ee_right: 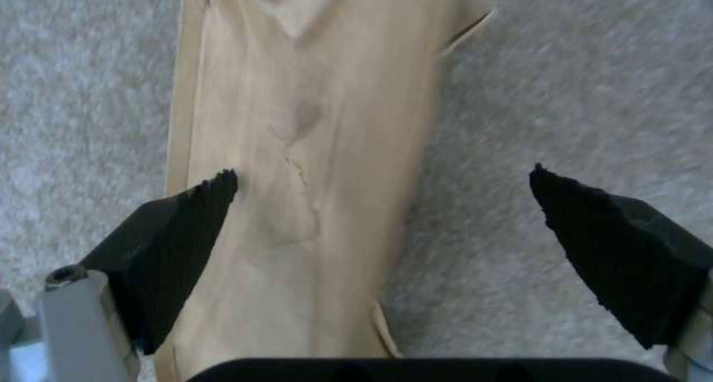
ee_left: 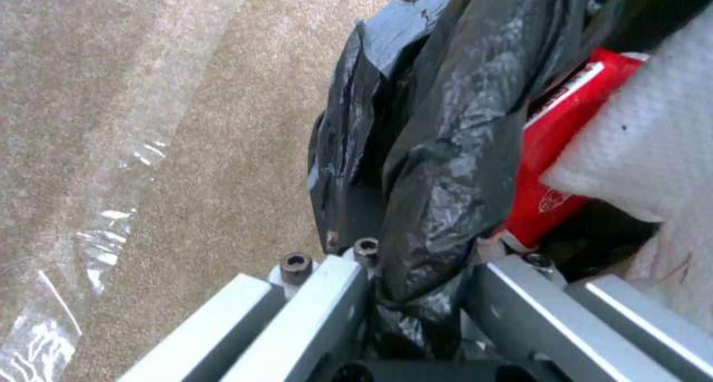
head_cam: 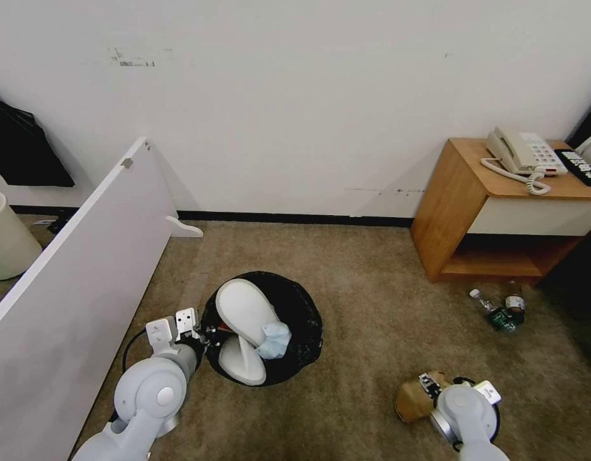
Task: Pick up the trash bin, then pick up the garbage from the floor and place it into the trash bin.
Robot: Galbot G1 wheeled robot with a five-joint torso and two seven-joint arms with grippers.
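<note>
The trash bin (head_cam: 303, 315), lined with a black bag (ee_left: 445, 148), stands on the carpet with two white slippers (head_cam: 244, 312), a light-blue cloth (head_cam: 274, 340) and a red packet (ee_left: 565, 148) inside. My left gripper (head_cam: 202, 333) is shut on the bin's rim, the bag pinched between its fingers (ee_left: 327, 293). Low at the right, my right gripper (head_cam: 429, 387) hangs open just above a brown cardboard piece (ee_right: 312, 120) on the floor, one fingertip (ee_right: 215, 187) over the cardboard and the other over bare carpet. Two plastic bottles (head_cam: 498, 314) lie by the nightstand.
A white board (head_cam: 84, 269) leans along the left. A wooden nightstand (head_cam: 481, 211) at the right holds a phone (head_cam: 519, 153) and a remote (head_cam: 580, 166). A pale bucket (head_cam: 7, 243) stands far left. A clear plastic film (ee_left: 97, 243) lies on the carpet beside the bin.
</note>
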